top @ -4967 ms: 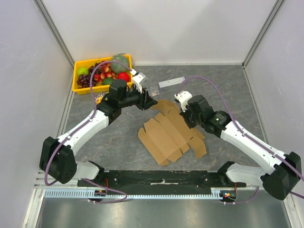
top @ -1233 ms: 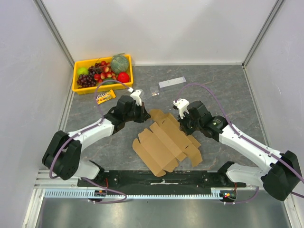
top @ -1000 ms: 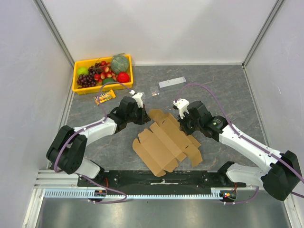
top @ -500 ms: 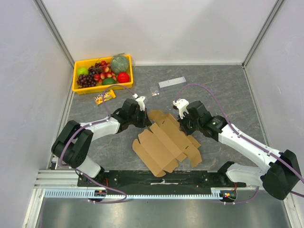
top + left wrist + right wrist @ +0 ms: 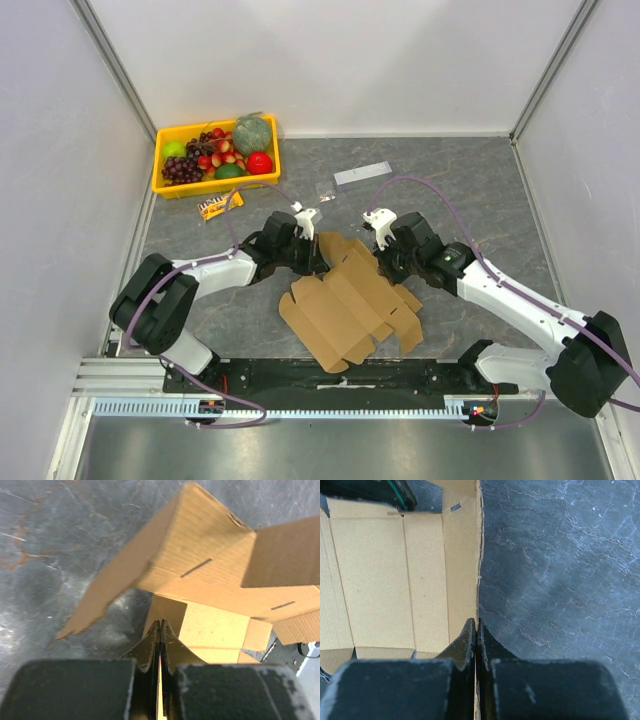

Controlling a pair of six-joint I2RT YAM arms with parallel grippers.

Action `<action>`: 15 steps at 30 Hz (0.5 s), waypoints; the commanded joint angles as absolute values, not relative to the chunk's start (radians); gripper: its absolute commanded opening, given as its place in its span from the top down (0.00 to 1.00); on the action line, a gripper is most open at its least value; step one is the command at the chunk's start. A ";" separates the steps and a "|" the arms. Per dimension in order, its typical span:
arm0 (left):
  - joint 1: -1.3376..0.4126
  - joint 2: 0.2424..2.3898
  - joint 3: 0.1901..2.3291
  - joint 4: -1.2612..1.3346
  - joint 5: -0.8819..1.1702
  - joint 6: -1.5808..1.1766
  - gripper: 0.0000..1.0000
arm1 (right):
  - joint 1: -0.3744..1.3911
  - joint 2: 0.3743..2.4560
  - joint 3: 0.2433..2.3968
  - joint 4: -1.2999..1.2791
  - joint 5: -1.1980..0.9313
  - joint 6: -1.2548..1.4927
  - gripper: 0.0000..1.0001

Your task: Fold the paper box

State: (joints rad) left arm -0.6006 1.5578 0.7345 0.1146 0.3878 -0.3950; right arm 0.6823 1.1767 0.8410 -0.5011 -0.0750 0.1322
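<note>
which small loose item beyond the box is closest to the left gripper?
The clear packet, just beyond the left gripper. The yellow snack bar lies further left, the grey strip further back.

I count one paper box (image 5: 350, 300), a single partly folded brown sheet, and two grippers of mine: one left gripper (image 5: 160, 624) and one right gripper (image 5: 476, 622). Elsewhere there is one yellow tray (image 5: 158, 165), one grey-white strip (image 5: 362, 173), one orange snack packet (image 5: 220, 205) and one small clear packet (image 5: 326, 190). In the tray I make out one melon (image 5: 252, 132), one red round fruit (image 5: 261, 162), one green apple (image 5: 175, 149) and one grape bunch (image 5: 180, 169), plus perhaps half a dozen strawberries (image 5: 215, 152), too small to count surely.
</note>
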 commanded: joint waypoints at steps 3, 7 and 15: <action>-0.669 1.565 0.744 0.143 0.402 -0.361 0.98 | 0.681 1.189 0.850 -0.466 -0.048 0.141 1.00; -0.699 1.595 0.759 0.126 0.384 -0.353 0.98 | 0.681 1.192 0.845 -0.463 -0.046 0.144 1.00; -0.724 1.643 0.765 0.126 0.351 -0.356 0.98 | 0.681 1.192 0.848 -0.468 -0.043 0.137 1.00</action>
